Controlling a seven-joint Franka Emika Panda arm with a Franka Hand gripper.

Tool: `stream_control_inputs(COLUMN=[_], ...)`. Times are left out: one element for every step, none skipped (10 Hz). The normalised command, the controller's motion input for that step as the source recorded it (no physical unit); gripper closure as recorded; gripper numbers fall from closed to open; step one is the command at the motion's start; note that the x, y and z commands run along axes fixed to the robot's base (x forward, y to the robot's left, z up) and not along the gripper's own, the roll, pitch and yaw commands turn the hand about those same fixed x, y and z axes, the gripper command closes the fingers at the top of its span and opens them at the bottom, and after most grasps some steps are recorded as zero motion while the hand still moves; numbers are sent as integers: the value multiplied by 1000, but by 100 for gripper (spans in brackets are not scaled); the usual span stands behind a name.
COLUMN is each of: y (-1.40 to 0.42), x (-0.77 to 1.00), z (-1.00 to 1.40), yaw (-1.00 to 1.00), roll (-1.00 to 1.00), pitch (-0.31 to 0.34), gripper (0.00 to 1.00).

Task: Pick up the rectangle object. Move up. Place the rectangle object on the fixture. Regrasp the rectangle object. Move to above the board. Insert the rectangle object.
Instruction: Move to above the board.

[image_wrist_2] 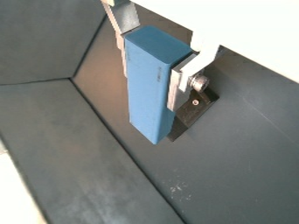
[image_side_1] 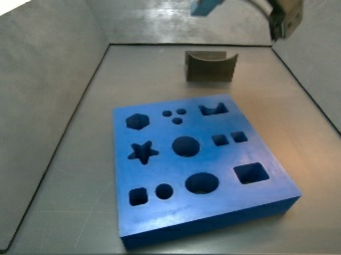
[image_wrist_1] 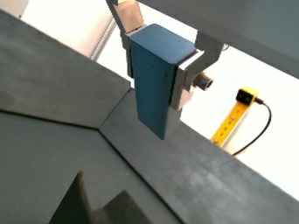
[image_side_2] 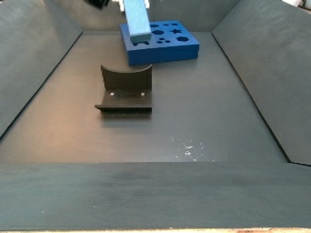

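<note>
High above the floor, we see the gripper point(image_wrist_2: 156, 54) closed on the upper end of the rectangle object point(image_wrist_2: 152, 83), which hangs down between the silver plates. We judge this the move to above the board, the regrasp done. Below us stands the fixture point(image_side_2: 124, 89), the board point(image_side_2: 165, 43) beyond it; next we must lower the block into its matching hole.

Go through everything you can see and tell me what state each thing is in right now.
Tool: shut on the rectangle object, raised above the floor.
Rectangle object: held tilted between the fingers, off the floor.
Fixture: empty, standing on the floor.
Board: flat on the floor, all visible holes empty.
</note>
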Motion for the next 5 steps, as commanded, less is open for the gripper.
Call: stream_control_inputs(y=[-79, -70, -64, -51, -39], x=[-98, -96, -92, -87, -78], z=[1000, 1000, 1000, 946, 832], yaw=[-57, -74, -81, -75, -66], roll=[-58, -52, -54, -62, -67], pitch=[-83, -42, 13, 51, 73], gripper=[100, 100, 100, 100, 100])
